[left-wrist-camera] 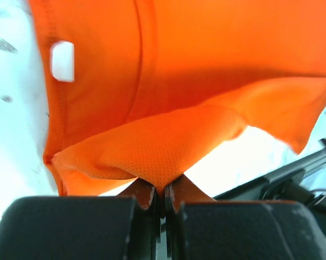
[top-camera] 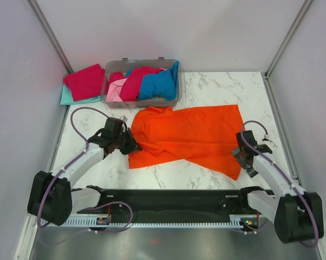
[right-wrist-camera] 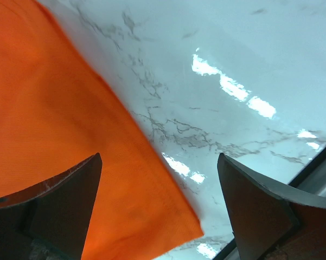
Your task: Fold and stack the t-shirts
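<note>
The bright orange t-shirt [top-camera: 190,138] lies spread across the middle of the marble table. My left gripper [top-camera: 132,144] is at its left edge and is shut on a fold of the orange cloth [left-wrist-camera: 157,157], lifted slightly off the table. My right gripper [top-camera: 241,157] is open just above the shirt's near right corner [right-wrist-camera: 173,216], one finger over the cloth and the other over bare marble. A crimson red t-shirt [top-camera: 84,81] lies on a teal one [top-camera: 71,98] at the back left. Red, pink and blue t-shirts [top-camera: 144,82] fill the bin.
The clear grey plastic bin [top-camera: 141,101] stands at the back centre of the table. Grey walls close in the left, right and back. The black base rail [top-camera: 168,199] runs along the near edge.
</note>
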You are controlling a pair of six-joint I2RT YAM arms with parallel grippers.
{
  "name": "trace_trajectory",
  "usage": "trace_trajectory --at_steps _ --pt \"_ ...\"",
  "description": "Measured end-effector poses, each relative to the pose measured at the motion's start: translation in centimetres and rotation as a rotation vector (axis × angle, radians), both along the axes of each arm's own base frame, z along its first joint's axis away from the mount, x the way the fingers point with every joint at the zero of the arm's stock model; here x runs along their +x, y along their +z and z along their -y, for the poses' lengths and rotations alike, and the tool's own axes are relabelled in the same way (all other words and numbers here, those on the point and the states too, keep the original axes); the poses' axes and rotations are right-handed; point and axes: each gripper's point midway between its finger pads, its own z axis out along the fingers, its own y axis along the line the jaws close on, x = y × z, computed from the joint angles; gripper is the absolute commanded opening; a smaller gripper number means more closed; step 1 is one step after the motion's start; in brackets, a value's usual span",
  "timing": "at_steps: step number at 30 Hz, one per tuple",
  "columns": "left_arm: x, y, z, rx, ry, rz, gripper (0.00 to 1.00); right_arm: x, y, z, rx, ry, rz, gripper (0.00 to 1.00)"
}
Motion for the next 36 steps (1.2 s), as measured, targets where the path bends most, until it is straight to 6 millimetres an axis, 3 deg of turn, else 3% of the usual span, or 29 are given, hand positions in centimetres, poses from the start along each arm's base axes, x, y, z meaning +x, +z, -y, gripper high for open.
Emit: trace_trajectory --at_steps 4,8,15,19,21,24,31,36 --pt "0.8 -0.9 -0.5 -0.036 0.016 -0.047 0.02 0.3 -3.2 -1.0 0.035 0.031 -0.079 0.91" --pt "0.8 -0.6 -0.1 -0.069 -0.007 -0.048 0.02 2.2 -3.2 -1.2 0.02 0.082 -0.05 0.9" --pt "1.8 0.7 -0.1 -0.086 -0.023 -0.02 0.02 9.2 -2.4 -2.7 0.01 0.258 -0.026 0.94" --pt "2.3 1.4 0.2 -0.095 -0.042 0.003 0.02 11.5 0.6 -3.3 0.001 0.32 0.055 0.95" --pt "2.1 1.2 0.2 -0.098 -0.046 -0.004 0.02 10.8 1.9 -3.5 0.009 0.31 0.096 0.94" --pt "1.7 0.9 0.2 -0.101 -0.05 -0.014 0.02 8.1 2.8 -3.8 0.041 0.28 0.163 0.92" --pt "1.3 0.8 0.4 -0.114 -0.06 -0.022 0.02 2.3 -0.7 -4.2 0.116 0.223 0.107 0.82" --pt "1.0 0.7 0.3 -0.114 -0.06 -0.021 0.02 2.1 -1.4 -4.2 0.127 0.203 0.093 0.8"
